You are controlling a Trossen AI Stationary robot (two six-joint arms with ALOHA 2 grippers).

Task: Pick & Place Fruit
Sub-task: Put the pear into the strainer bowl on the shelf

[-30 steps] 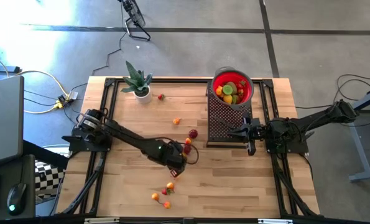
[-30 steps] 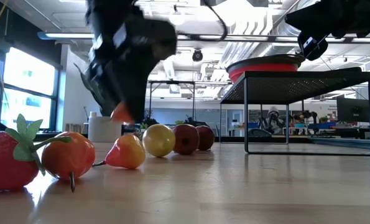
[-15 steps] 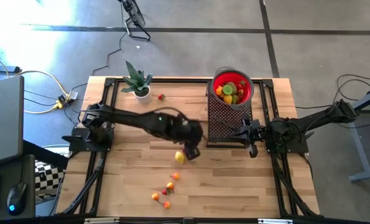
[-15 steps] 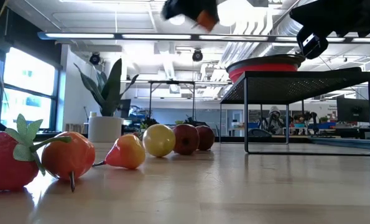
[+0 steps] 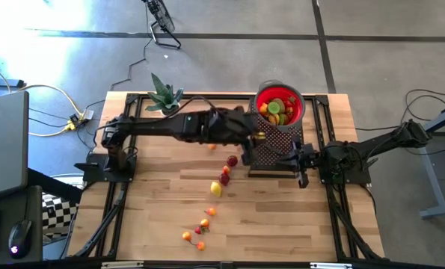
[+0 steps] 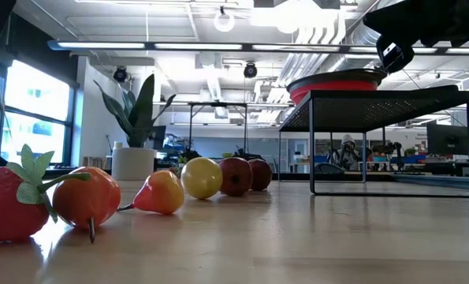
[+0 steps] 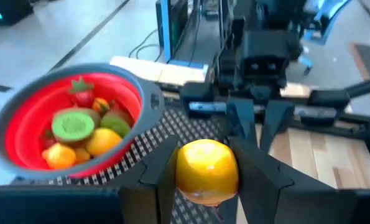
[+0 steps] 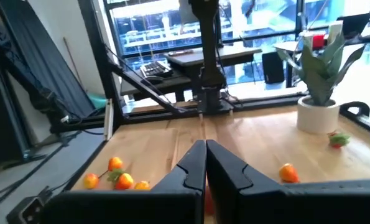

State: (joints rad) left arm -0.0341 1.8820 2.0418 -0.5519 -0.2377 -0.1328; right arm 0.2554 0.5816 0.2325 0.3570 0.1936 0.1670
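Over the mesh rack [image 5: 274, 142], beside the red bowl [image 7: 23, 155]: carry left pincer [image 7: 208, 171], pinching the orange fruit [image 7: 206, 169], above the rim before parting fingers; right pincer [image 8: 204, 163] pressed together, idle.

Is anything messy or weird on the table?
Nothing is spilled or broken. Loose fruits lie scattered on the table, waiting to be picked. The left gripper holds an orange fruit near the red bowl.

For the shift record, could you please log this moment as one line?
left gripper: shut on orange fruit, beside red bowl | right gripper: shut, empty, waiting by mesh stand | loose fruits on table
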